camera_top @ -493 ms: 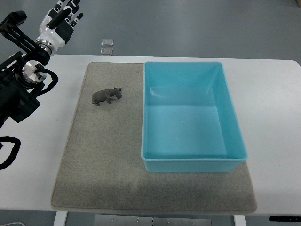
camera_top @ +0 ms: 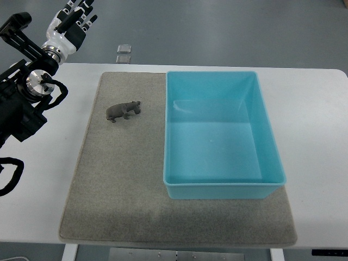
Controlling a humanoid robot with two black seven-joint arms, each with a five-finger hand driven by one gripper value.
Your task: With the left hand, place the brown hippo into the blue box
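Brown hippo (camera_top: 123, 111): lies on the grey mat (camera_top: 109, 185), left of the blue box (camera_top: 217, 185), near it but not touching; head toward the box.
Blue box: open-topped, nothing in it, resting on the mat's right part.
Left hand (camera_top: 69, 23): at the upper left corner, beyond the table (camera_top: 321, 136) edge, well apart from the hippo; fingers extended and relaxed, grasping nothing.
Right hand: out of view.
Step in hand: the reach, judged not yet begun.
Good practice: descend over the hippo's body, close the fingers across its flanks, lift clear of the near wall before crossing.
Risk: a small figure may slip or tip if pinched at the legs.
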